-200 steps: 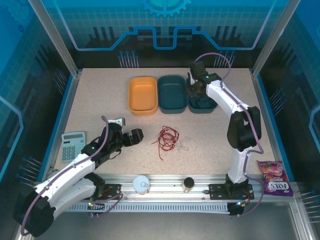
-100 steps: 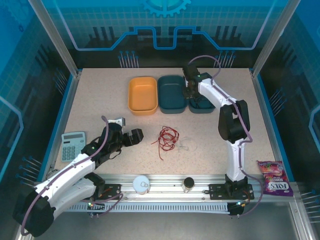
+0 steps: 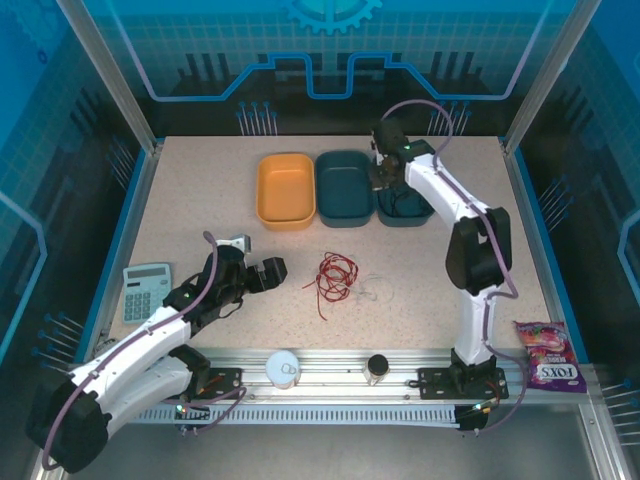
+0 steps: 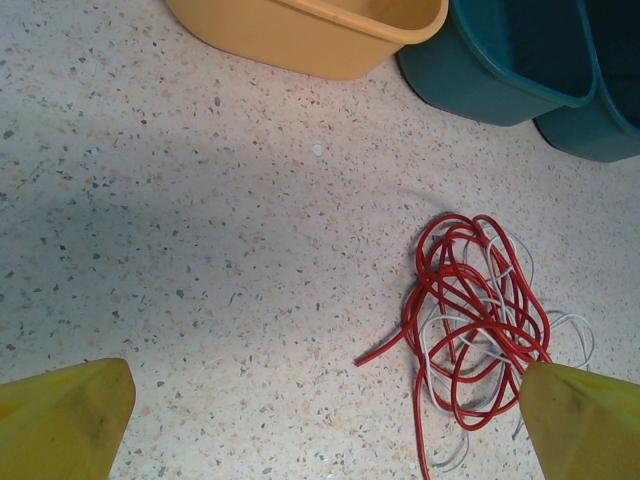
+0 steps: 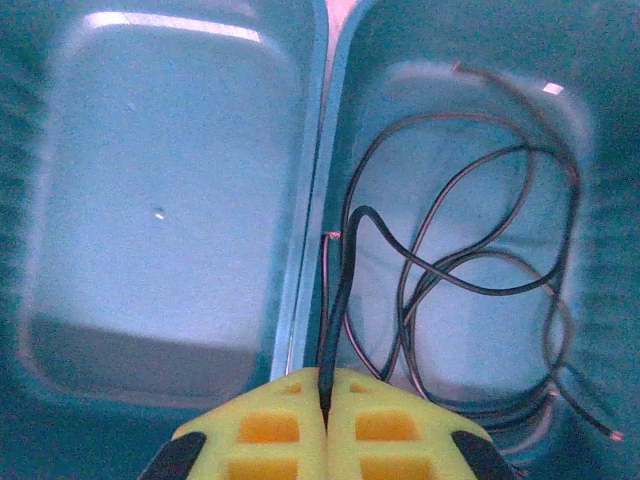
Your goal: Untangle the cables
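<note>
Speckled beige bench [image 3: 200,200] — blue edge trim. Blue translucent wall panels [image 3: 450,60] with gear graphic [image 3: 330,10], aluminium corner posts [image 3: 108,75] — slotted rail [image 3: 330,370] along near edge.

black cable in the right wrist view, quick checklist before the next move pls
1. Right gripper pinched shut on the black cable: ok.
2. Rest of the black cable lying inside the teal bin: ok.
3. Black cable free of knots or snags at the bin's rim: cannot tell.
4. Left gripper open and holding nothing: ok.
5. Red cable separated from the white cable: not ok, they lie interwoven on the table.
</note>
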### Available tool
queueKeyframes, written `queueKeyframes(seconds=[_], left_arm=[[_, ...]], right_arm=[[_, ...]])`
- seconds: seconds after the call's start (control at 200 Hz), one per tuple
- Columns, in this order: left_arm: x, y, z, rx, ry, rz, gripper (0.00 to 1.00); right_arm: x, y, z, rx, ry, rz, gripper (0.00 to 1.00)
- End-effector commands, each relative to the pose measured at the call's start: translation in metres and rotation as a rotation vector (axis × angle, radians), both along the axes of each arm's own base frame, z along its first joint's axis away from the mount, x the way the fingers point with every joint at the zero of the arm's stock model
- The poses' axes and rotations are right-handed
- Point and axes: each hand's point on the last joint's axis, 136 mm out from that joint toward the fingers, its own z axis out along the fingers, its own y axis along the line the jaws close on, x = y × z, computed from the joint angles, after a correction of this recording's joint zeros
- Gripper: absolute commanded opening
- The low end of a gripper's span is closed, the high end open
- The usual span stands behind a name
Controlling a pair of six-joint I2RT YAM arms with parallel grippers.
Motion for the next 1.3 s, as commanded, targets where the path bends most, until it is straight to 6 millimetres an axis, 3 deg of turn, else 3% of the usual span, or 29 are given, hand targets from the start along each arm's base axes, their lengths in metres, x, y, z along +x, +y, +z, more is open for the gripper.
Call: queueKeyframes(seconds=[0.0, 0.08, 0.195, 0.345, 0.495, 0.635, 0.981, 1.111, 1.296], left_arm=[[0.0, 0.0, -0.004, -0.016, 0.012, 0.008, 0.99], [0.001, -0.001, -0.004, -0.018, 0.012, 0.007, 0.99], [0.0, -0.001, -0.006, -0.018, 0.017, 0.006, 0.99], [0.0, -0.001, -0.006, -0.02, 0.015, 0.006, 0.99], [0.0, -0.001, -0.005, -0.019, 0.016, 0.004, 0.99], [0.0, -0.001, -0.004, -0.019, 0.017, 0.006, 0.99], [0.0, -0.001, -0.003, -0.02, 0.016, 0.004, 0.99], [0.001, -0.002, -0.004, -0.02, 0.016, 0.005, 0.99], [0.001, -0.003, -0.005, -0.024, 0.023, -0.001, 0.99]], right_arm=[[-0.008, -0.007, 0.05, 0.068, -0.089, 0.001, 0.0], [-0.011, -0.015, 0.059, 0.1, -0.107, -0.011, 0.0], [-0.012, -0.032, 0.054, 0.145, -0.097, -0.051, 0.0], [-0.005, -0.056, 0.025, 0.275, -0.044, -0.105, 0.0], [0.007, -0.07, -0.004, 0.454, 0.002, -0.145, 0.0], [0.015, -0.081, -0.033, 0.509, 0.056, -0.198, 0.0], [0.012, -0.095, -0.104, 0.273, 0.24, -0.269, 0.0], [0.012, -0.09, -0.115, 0.158, 0.268, -0.239, 0.0], [0.016, -0.082, -0.13, 0.125, 0.329, -0.214, 0.0]])
